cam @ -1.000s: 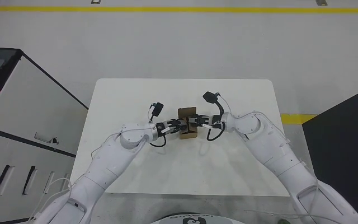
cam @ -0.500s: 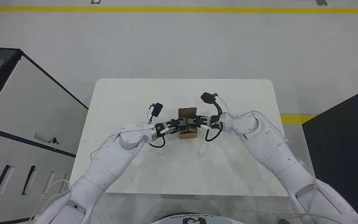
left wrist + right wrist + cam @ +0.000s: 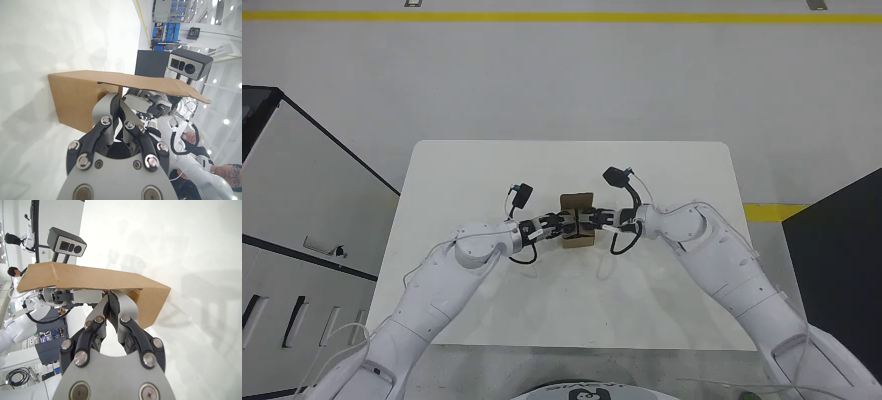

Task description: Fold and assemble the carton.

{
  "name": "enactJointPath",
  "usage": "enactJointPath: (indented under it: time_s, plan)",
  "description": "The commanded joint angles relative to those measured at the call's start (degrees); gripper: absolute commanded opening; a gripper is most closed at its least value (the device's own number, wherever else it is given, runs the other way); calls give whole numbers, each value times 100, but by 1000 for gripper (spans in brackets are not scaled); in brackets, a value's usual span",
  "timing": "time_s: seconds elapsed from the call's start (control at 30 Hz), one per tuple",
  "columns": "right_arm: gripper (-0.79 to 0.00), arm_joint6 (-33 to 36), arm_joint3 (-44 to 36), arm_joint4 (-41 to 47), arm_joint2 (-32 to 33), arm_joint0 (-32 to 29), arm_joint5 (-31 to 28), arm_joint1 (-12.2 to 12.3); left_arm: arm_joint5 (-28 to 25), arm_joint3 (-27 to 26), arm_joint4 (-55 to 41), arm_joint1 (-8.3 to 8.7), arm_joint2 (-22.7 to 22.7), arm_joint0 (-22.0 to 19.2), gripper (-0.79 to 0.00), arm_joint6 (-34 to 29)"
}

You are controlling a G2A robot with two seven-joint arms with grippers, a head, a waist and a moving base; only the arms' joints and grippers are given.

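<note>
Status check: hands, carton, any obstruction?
Left hand shut on carton flap. Right hand shut on opposite side. Carton on table, half-formed. No obstruction seen.

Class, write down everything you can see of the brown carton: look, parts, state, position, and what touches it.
The carton is plain brown cardboard, partly erected and open, resting near the middle of the white table. One long panel ends in a creased, loose flap. The left pincer and right pincer, from opposite sides, are each shut on a thin cardboard edge inside it.
</note>
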Motion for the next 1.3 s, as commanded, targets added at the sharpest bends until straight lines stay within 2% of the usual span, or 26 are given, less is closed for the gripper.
enactJointPath:
  time_s: [0.0, 0.6, 1.27]
  plan:
    - [-785, -3, 12, 2, -3, 5, -5, -6, 2, 7, 17, -1, -3, 12, -785, -2]
    - [-785, -41, -216, -98, 221, -148, 47, 43, 81, -36, 223, -23, -11, 25, -785, 49]
    - [-785, 26, -119, -115, 176, -154, 66, 2, 118, -65, 213, -47, -57, 86, -785, 13]
